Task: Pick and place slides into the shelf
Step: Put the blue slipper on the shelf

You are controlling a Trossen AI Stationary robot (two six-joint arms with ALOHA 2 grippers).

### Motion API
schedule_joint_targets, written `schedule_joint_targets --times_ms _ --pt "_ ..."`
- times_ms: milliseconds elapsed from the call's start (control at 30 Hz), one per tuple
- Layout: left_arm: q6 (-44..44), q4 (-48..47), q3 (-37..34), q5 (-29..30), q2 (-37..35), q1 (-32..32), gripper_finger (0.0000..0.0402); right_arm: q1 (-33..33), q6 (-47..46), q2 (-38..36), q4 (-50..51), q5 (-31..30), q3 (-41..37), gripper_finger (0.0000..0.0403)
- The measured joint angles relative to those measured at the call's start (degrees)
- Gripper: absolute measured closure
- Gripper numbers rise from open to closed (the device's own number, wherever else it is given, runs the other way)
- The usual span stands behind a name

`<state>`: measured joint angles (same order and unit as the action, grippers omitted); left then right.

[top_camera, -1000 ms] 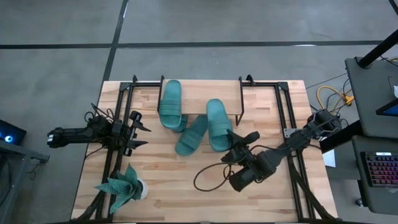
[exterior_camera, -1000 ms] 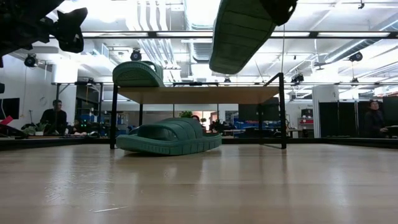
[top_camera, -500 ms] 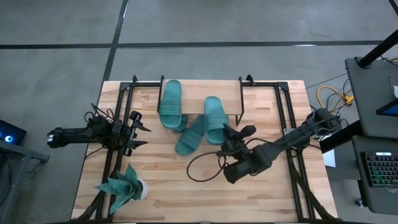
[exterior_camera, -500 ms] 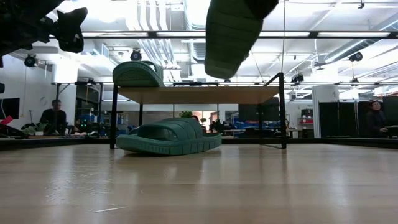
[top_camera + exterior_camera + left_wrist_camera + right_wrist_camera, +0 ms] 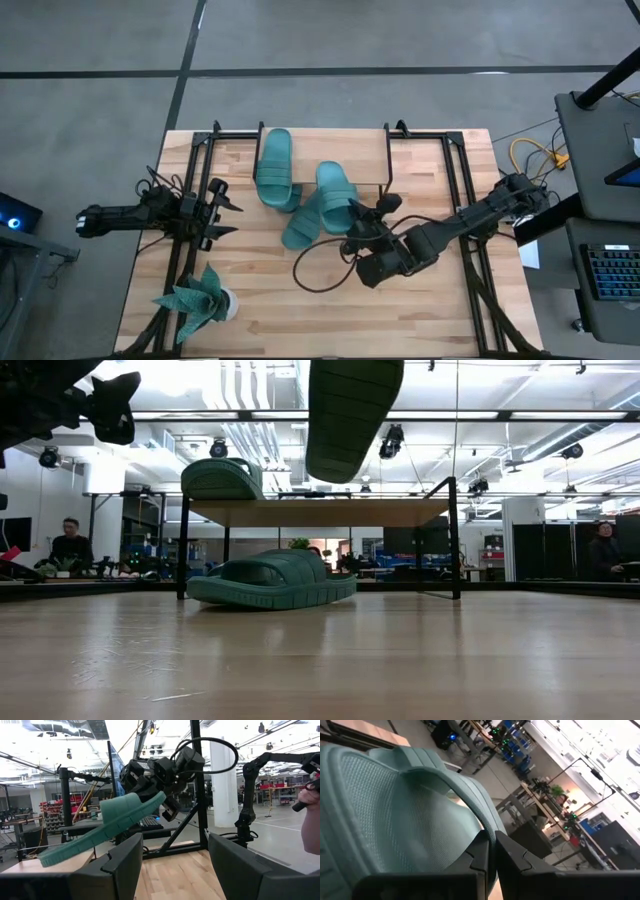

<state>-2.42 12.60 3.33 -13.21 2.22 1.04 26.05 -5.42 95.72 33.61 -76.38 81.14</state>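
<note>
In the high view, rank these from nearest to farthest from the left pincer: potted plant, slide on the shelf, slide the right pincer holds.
From the left pincer:
1. Slide on the shelf, toward the table's far edge.
2. Potted plant, near edge; close to the first.
3. Held slide, mid-table, in the right pincer.

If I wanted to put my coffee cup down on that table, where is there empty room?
The near half of the table is bare, between the potted plant and the right claw carrying a slide. The shelf has room right of its slide. The middle is crowded with slides.
</note>
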Motion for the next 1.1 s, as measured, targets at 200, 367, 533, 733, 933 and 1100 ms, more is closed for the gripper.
schedule_joint_targets --times_ms 200,367,533,733,933,1100 --pt "0.0 0.0 0.0 0.0 0.0 0.0 0.0191 -1.4 0.1 0.0 0.1 0.7 2.1 0.039" --pt "0.0 0.0 0.0 0.0 0.0 0.0 0.0191 -3.0 1.5 0.0 0.0 10.1 5.5 0.039" --pt "0.0 0.0 0.0 0.0 0.0 0.0 0.0191 -5.1 4.0 0.0 -0.1 20.2 7.7 0.039" --pt "0.0 0.0 0.0 0.0 0.0 0.0 0.0191 -6.1 7.6 0.0 0.1 22.4 10.1 0.039" --pt "0.0 0.0 0.0 0.0 0.0 0.0 0.0191 -6.1 12.2 -1.7 0.5 23.5 16.0 0.039" --pt "0.0 0.0 0.0 0.0 0.0 0.0 0.0191 -9.0 14.5 -4.7 0.3 34.5 21.7 0.039"
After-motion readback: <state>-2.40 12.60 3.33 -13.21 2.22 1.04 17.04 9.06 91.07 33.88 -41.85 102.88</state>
